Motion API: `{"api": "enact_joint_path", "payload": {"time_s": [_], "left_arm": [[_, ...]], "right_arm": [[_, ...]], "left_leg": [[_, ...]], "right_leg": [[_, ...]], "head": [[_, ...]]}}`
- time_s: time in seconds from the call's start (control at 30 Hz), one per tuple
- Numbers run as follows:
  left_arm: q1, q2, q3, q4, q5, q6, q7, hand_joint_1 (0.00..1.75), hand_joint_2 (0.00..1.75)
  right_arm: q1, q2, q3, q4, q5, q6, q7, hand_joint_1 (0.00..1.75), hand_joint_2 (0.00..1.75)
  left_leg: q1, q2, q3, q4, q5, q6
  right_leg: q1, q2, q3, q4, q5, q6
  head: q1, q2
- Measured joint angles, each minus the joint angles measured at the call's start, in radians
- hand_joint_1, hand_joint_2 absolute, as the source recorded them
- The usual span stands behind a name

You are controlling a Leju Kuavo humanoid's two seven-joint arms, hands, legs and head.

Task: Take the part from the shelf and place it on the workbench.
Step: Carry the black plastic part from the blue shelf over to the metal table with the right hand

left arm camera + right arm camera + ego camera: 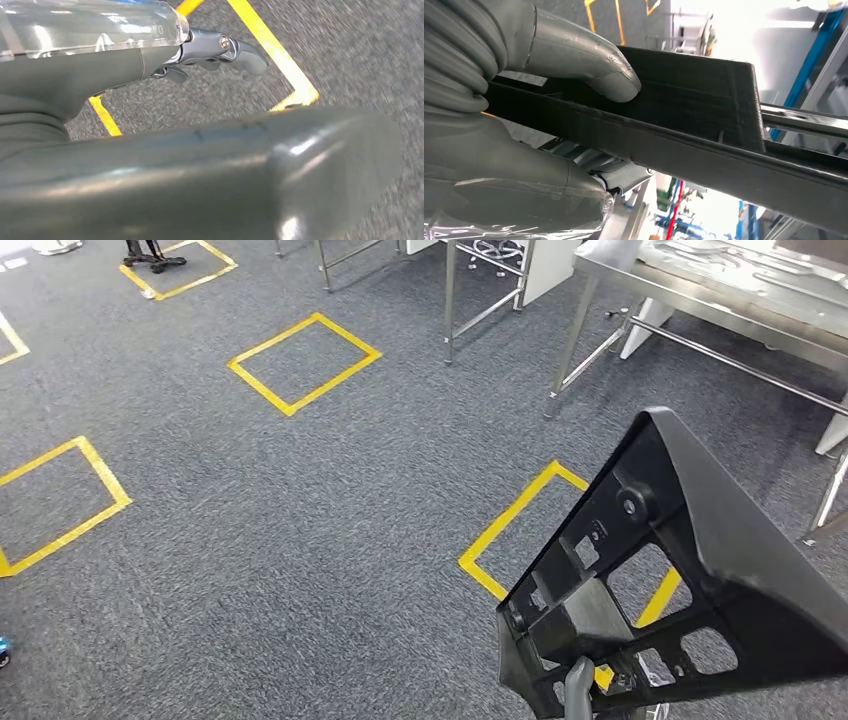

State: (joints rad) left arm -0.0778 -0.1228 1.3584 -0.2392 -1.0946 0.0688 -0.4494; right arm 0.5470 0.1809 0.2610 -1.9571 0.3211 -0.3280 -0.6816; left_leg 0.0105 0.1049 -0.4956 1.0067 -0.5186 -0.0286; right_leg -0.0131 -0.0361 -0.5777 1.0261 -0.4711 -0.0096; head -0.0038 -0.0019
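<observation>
A large black plastic part (745, 575) with several cut-outs rises tilted at the lower right of the head view. My right hand (578, 687) grips it from below, one grey finger showing at its lower edge. Up close, my right hand (509, 125) clamps the part's black wall (684, 100), thumb on one side and fingers under the other. The metal workbench (640, 288) stands at the far upper right, apart from the part. My left hand (100, 75) hangs over the carpet holding nothing, its fingers (242, 50) loosely extended.
Grey carpet carries yellow tape squares (303, 362), one of them just beyond the part (510, 525). Steel table legs (449, 300) and a cross-bar (735, 365) stand ahead. A dark stand base (153, 254) sits at the far left.
</observation>
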Motion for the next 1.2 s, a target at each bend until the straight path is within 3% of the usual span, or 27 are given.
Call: {"api": "enact_joint_path", "payload": {"time_s": [0.03, 0.1, 0.17, 0.2, 0.23, 0.27, 0.33, 0.4, 0.47, 0.53, 0.6, 0.67, 0.7, 0.73, 0.77, 0.83, 0.9, 0.97, 1.0, 1.07, 1.13, 1.17, 1.2], "left_arm": [[0.000, 0.000, -0.001, 0.000, -0.002, 0.000, -0.001, 0.00, 0.00], [0.002, 0.000, -0.001, 0.000, -0.005, 0.002, -0.001, 0.00, 0.00], [0.007, -0.001, -0.001, 0.000, -0.007, 0.004, -0.002, 0.00, 0.00], [0.009, -0.001, -0.001, 0.000, -0.007, 0.005, -0.002, 0.00, 0.00], [0.009, -0.001, -0.001, 0.000, -0.007, 0.005, -0.002, 0.00, 0.00], [0.009, -0.002, -0.001, 0.000, -0.008, 0.006, -0.003, 0.00, 0.00], [0.009, -0.001, -0.001, 0.000, -0.008, 0.006, -0.004, 0.00, 0.00], [0.008, 0.000, -0.002, 0.000, -0.009, 0.006, -0.006, 0.00, 0.00], [0.004, -0.002, -0.003, 0.000, -0.010, 0.006, -0.007, 0.00, 0.00], [0.002, -0.005, -0.005, 0.000, -0.013, 0.005, -0.007, 0.00, 0.00], [0.005, -0.007, -0.008, 0.000, -0.015, 0.004, -0.007, 0.00, 0.00], [0.009, -0.008, -0.009, 0.000, -0.015, 0.004, -0.007, 0.00, 0.00], [0.010, -0.009, -0.010, 0.000, -0.015, 0.004, -0.007, 0.00, 0.00], [0.010, -0.009, -0.010, 0.000, -0.015, 0.004, -0.007, 0.00, 0.00], [0.009, -0.011, -0.011, 0.000, -0.015, 0.003, -0.007, 0.00, 0.00], [0.008, -0.013, -0.013, 0.000, -0.015, 0.001, -0.008, 0.00, 0.00], [0.007, -0.014, -0.015, 0.000, -0.014, 0.000, -0.008, 0.00, 0.00], [0.003, -0.014, -0.017, 0.000, -0.013, -0.002, -0.008, 0.00, 0.00], [0.001, -0.014, -0.017, 0.000, -0.012, -0.003, -0.009, 0.00, 0.00], [0.000, -0.014, -0.018, 0.000, -0.012, -0.005, -0.010, 0.00, 0.00], [0.004, -0.014, -0.018, 0.000, -0.012, -0.007, -0.010, 0.00, 0.00], [0.006, -0.014, -0.018, 0.000, -0.013, -0.007, -0.010, 0.00, 0.00], [0.008, -0.014, -0.018, 0.000, -0.013, -0.007, -0.010, 0.00, 0.00]], "right_arm": [[0.003, 0.000, -0.001, -0.004, 0.000, -0.001, 0.001, 1.75, 1.75], [0.005, 0.002, -0.003, -0.010, -0.001, -0.001, 0.005, 1.75, 1.75], [0.008, 0.003, -0.005, -0.012, -0.001, -0.001, 0.008, 1.75, 1.75], [0.011, 0.003, -0.006, -0.012, -0.001, -0.001, 0.010, 1.75, 1.75], [0.012, 0.003, -0.008, -0.012, -0.001, -0.001, 0.010, 1.75, 1.75], [0.014, 0.004, -0.010, -0.013, -0.001, -0.001, 0.011, 1.75, 1.75], [0.014, 0.007, -0.012, -0.018, 0.000, -0.001, 0.012, 1.75, 1.75], [0.016, 0.011, -0.014, -0.023, 0.003, -0.001, 0.015, 1.75, 1.75], [0.019, 0.013, -0.015, -0.028, 0.007, -0.001, 0.017, 1.75, 1.75], [0.022, 0.015, -0.017, -0.034, 0.010, 0.000, 0.019, 1.75, 1.75], [0.021, 0.015, -0.017, -0.038, 0.012, 0.002, 0.020, 1.75, 1.75], [0.021, 0.015, -0.018, -0.038, 0.015, 0.003, 0.023, 1.75, 1.75], [0.021, 0.015, -0.018, -0.038, 0.016, 0.004, 0.024, 1.75, 1.75], [0.022, 0.015, -0.018, -0.038, 0.016, 0.004, 0.025, 1.75, 1.75], [0.022, 0.015, -0.019, -0.039, 0.017, 0.004, 0.026, 1.75, 1.75], [0.021, 0.016, -0.019, -0.039, 0.019, 0.006, 0.027, 1.75, 1.75], [0.021, 0.018, -0.020, -0.040, 0.021, 0.006, 0.027, 1.75, 1.75], [0.022, 0.019, -0.021, -0.041, 0.023, 0.007, 0.028, 1.75, 1.75], [0.023, 0.020, -0.022, -0.042, 0.023, 0.007, 0.028, 1.75, 1.75], [0.022, 0.024, -0.023, -0.044, 0.024, 0.008, 0.028, 1.75, 1.75], [0.021, 0.027, -0.022, -0.045, 0.024, 0.008, 0.029, 1.75, 1.75], [0.021, 0.028, -0.023, -0.045, 0.024, 0.009, 0.030, 1.75, 1.75], [0.021, 0.028, -0.023, -0.045, 0.024, 0.011, 0.030, 1.75, 1.75]], "left_leg": [[0.003, -0.026, -0.011, 0.029, -0.021, -0.004], [0.006, -0.081, -0.065, 0.148, -0.088, -0.008], [0.006, -0.095, -0.127, 0.271, -0.131, -0.008], [0.006, -0.096, -0.139, 0.288, -0.122, -0.007], [0.006, -0.099, -0.132, 0.262, -0.093, -0.004], [0.006, -0.109, -0.110, 0.202, -0.051, 0.000], [0.006, -0.154, -0.059, 0.065, 0.014, 0.010], [0.004, -0.180, -0.037, 0.006, 0.028, 0.017], [0.004, -0.161, -0.032, -0.001, 0.031, 0.024], [0.007, -0.136, -0.028, -0.012, 0.038, 0.037], [0.008, -0.108, -0.026, -0.018, 0.041, 0.045], [0.006, -0.078, -0.027, -0.017, 0.040, 0.047], [0.006, -0.063, -0.027, -0.017, 0.038, 0.046], [0.006, -0.048, -0.025, -0.017, 0.036, 0.044], [0.006, -0.036, -0.022, -0.016, 0.034, 0.041], [0.003, -0.013, -0.015, -0.014, 0.026, 0.031], [-0.002, 0.005, -0.009, -0.013, 0.018, 0.019], [-0.003, 0.021, -0.001, -0.014, 0.014, 0.008], [-0.001, 0.014, 0.002, -0.009, 0.008, 0.002], [0.004, -0.034, -0.018, 0.047, -0.033, -0.008], [0.005, -0.084, -0.079, 0.179, -0.103, -0.010], [0.005, -0.092, -0.111, 0.243, -0.126, -0.010], [0.005, -0.095, -0.131, 0.280, -0.130, -0.008]], "right_leg": [[-0.002, 0.011, 0.001, -0.002, 0.002, -0.007], [-0.002, 0.034, 0.000, -0.003, 0.005, -0.017], [0.001, 0.063, -0.001, -0.002, 0.005, -0.020], [0.002, 0.079, 0.000, -0.001, 0.005, -0.021], [0.003, 0.095, 0.002, -0.001, 0.005, -0.021], [0.003, 0.110, 0.004, 0.000, 0.005, -0.020], [0.004, 0.138, 0.004, 0.002, 0.004, -0.015], [0.001, 0.160, -0.002, 0.004, 0.006, -0.003], [-0.002, 0.177, -0.007, 0.003, 0.009, 0.012], [0.001, 0.134, -0.021, 0.031, -0.010, 0.021], [0.003, 0.068, -0.070, 0.131, -0.069, 0.027], [-0.001, 0.045, -0.130, 0.250, -0.118, 0.033], [-0.002, 0.042, -0.141, 0.272, -0.117, 0.036], [-0.004, 0.037, -0.132, 0.256, -0.098, 0.037], [-0.005, 0.028, -0.101, 0.200, -0.065, 0.037], [-0.003, -0.014, -0.027, 0.062, -0.013, 0.031], [0.003, -0.034, 0.003, 0.001, -0.002, 0.020], [0.006, -0.011, 0.001, 0.002, -0.002, 0.008], [0.004, 0.000, 0.001, 0.000, 0.000, 0.002], [-0.001, 0.022, 0.002, -0.005, 0.005, -0.011], [0.001, 0.045, -0.001, -0.005, 0.008, -0.020], [0.003, 0.060, -0.002, -0.004, 0.008, -0.022], [0.005, 0.075, -0.002, -0.003, 0.008, -0.023]], "head": [[-0.001, 0.000], [-0.003, 0.000], [-0.003, 0.000], [-0.003, 0.000], [-0.003, 0.000], [-0.003, 0.000], [-0.002, 0.000], [-0.002, 0.000], [-0.002, 0.000], [0.000, 0.000], [0.004, 0.000], [0.006, 0.000], [0.006, 0.000], [0.006, 0.000], [0.006, 0.000], [0.005, 0.000], [0.004, 0.000], [0.004, 0.000], [0.004, 0.000], [0.002, 0.000], [0.000, 0.000], [0.000, 0.000], [0.000, 0.000]]}}
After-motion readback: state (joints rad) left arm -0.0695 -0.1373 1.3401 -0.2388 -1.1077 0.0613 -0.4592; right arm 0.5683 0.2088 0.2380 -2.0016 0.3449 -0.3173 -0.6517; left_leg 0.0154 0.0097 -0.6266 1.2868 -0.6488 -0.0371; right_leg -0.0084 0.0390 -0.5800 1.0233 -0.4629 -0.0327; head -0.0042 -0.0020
